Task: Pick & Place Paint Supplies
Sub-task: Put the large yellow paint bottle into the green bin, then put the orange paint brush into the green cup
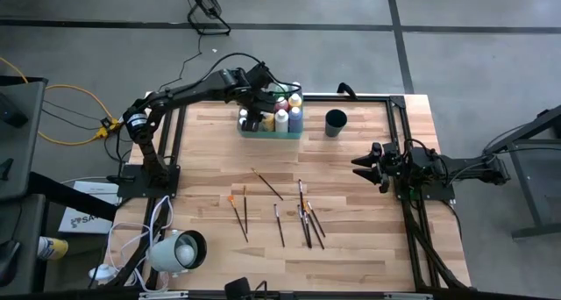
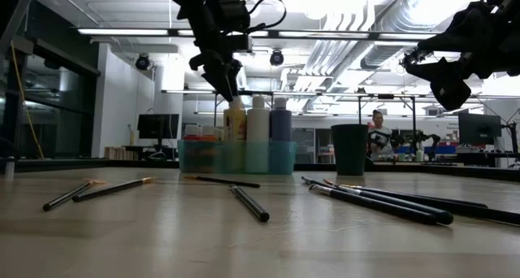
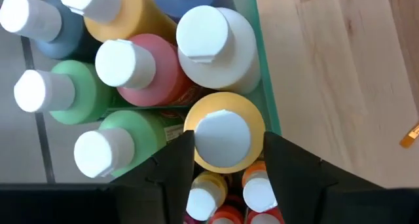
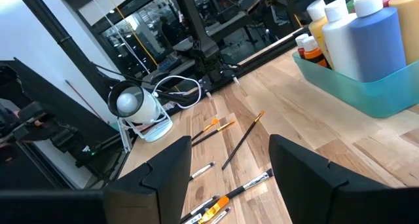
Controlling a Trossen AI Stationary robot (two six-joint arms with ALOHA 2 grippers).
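Wooden table (image 1: 351,239), both arms over it. Green tray (image 1: 270,132) sits at the far edge, directly under the left gripper (image 1: 255,114); it is packed with upright paint bottles (image 1: 282,118).

Left gripper: above the tray, pointing down into the cluster of bottles. In the left wrist view its two fingers (image 3: 171,166) stand either side of a yellow bottle with a white cap (image 3: 224,133). Jaws parted around that bottle; cannot tell whether the pads touch its sides. Beyond the fingers in the same view: a white bottle (image 3: 216,47), a pink one (image 3: 147,70), two green ones (image 3: 75,96), all white-capped and standing close together. Smaller orange and red bottles (image 3: 252,191) lie just below the yellow one, between the fingers.

Right gripper (image 1: 363,166): near the right edge of the table, raised off the surface, well apart from the tray. Fingers (image 4: 169,173) spread open, nothing between them.

Dark round cup (image 1: 336,123): upright, just beside the tray on the right gripper's side, between tray and right gripper.

Paintbrushes (image 1: 302,217): several lying flat on bare wood, scattered across the middle of the table, nearer the front edge than either gripper. One brush (image 1: 267,184) lies alone, closest to the tray; two more (image 1: 240,210) lie farther toward the left arm's side.
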